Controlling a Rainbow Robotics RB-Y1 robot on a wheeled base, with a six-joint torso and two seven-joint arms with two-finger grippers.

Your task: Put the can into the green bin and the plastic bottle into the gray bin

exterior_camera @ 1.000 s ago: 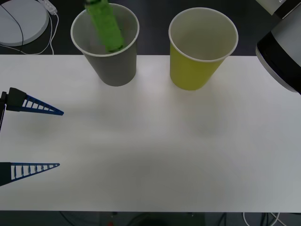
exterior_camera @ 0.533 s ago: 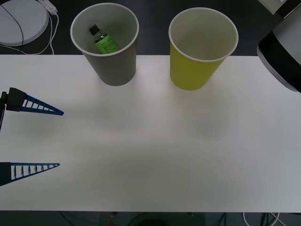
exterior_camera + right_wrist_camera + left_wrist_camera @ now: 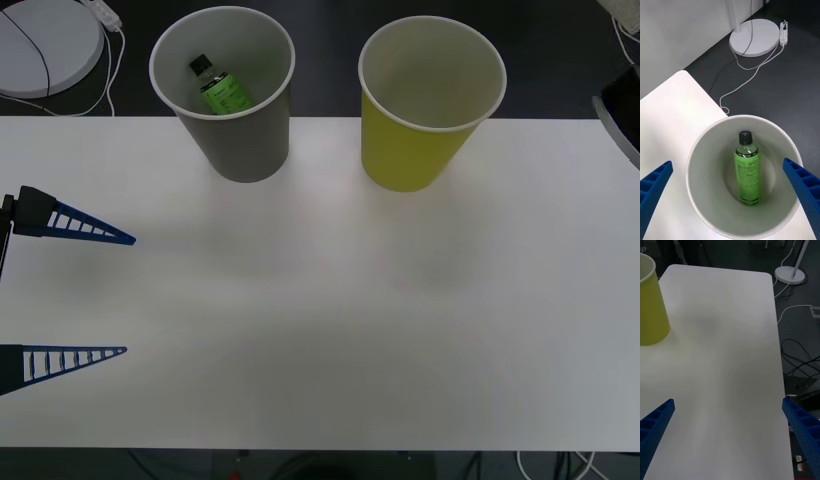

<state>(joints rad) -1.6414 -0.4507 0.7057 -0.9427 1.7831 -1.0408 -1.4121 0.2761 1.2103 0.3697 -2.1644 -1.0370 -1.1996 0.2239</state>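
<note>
Green bin [image 3: 649, 311] on white table [image 3: 726, 352]; fingers [image 3: 655, 423] apart.

Two paper-cup-style bins: the gray bin [image 3: 240, 130] and the green bin [image 3: 415, 140], both matt outside with smooth, pale insides and white rolled rims. Inside the gray one, a glossy clear plastic bottle [image 3: 747, 170] with a ribbed black cap. The table [image 3: 330, 320] is smooth, matt white.

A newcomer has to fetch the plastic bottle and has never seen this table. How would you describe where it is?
On the white table, two big cup-shaped bins stand at the far edge. Look inside the gray bin, the one on the robot's left, not the yellow-green bin. The plastic bottle leans there: small, clear, bright green label, black cap.
</note>
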